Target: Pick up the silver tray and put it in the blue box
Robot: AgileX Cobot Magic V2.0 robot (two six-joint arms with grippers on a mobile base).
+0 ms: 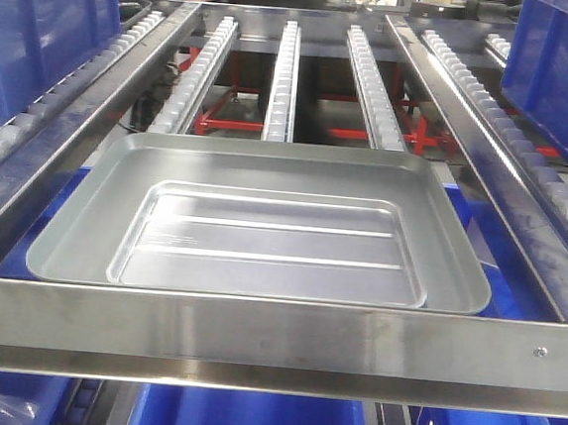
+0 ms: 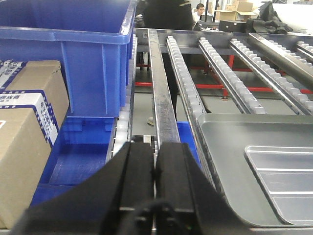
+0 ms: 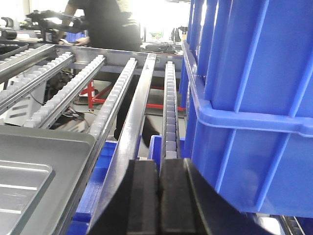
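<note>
The silver tray [image 1: 263, 221] lies flat across the roller rails [image 1: 283, 73] in the middle lane, its near edge just behind the steel front bar [image 1: 273, 336]. It is matte metal with rounded corners, a flared rim and a recessed floor with two long ridges. Beyond its far edge the rails run on bare, with open gaps between them.

My left hand [image 2: 155, 169] has its black pads pressed together with nothing between them. It sits above a steel rail just left of the tray's corner. My right hand [image 3: 159, 196] is pressed together the same way, just right of the tray.

Room is tight at the sides. A ribbed blue box [image 2: 63, 54] with a thick rim stands on the left lane, with cardboard cartons [image 2: 24, 132] in front of it. More ribbed blue crates [image 3: 244, 98] crowd the right hand.
</note>
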